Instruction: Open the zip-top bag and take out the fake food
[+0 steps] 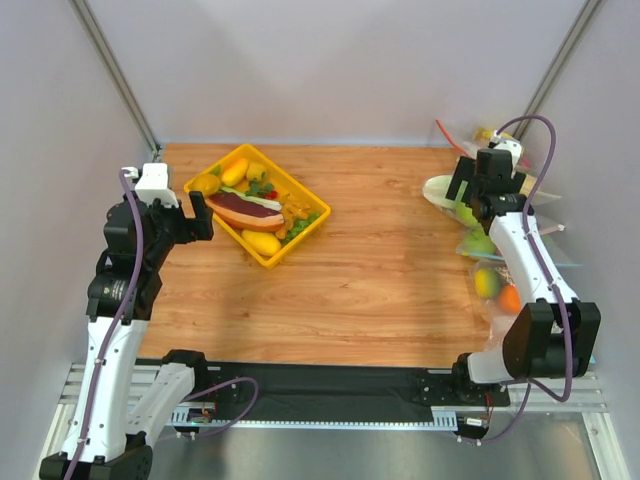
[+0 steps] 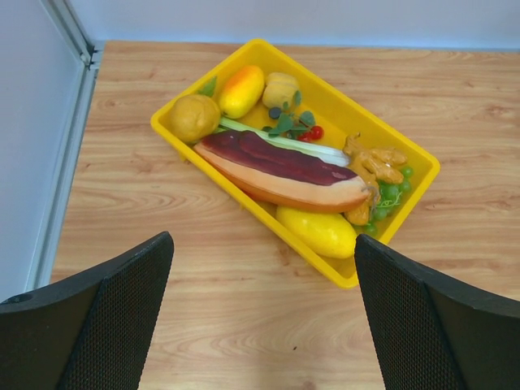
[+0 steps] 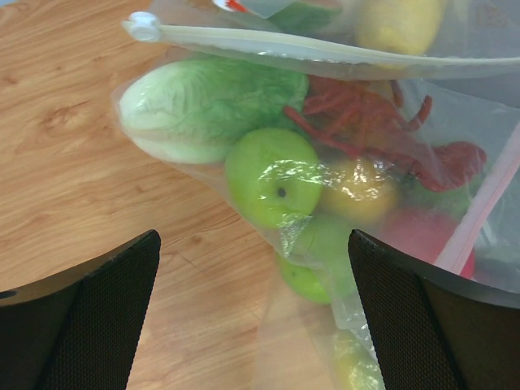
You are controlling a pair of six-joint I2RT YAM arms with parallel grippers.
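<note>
The zip-top bag lies at the far right side of the counter, on a heap of other clear bags. Its pale zip strip runs across the top of the right wrist view and ends in a small white slider tab at the left. Inside, pressed against the film, are the lettuce head, a round green fruit and the red lobster.

The film looks thin, crinkly and slick. It will probably buckle and slide rather than resist, and the toys look light, so the whole bag may drag along when pulled. The firmest holds are likely the strip and the slider tab, with the bag pinned elsewhere.

The right claw hangs over the bag, spread wide and holding nothing. The left claw is equally wide and empty, well apart from the bag, above the near edge of a yellow tray with a toy hot dog in it.
</note>
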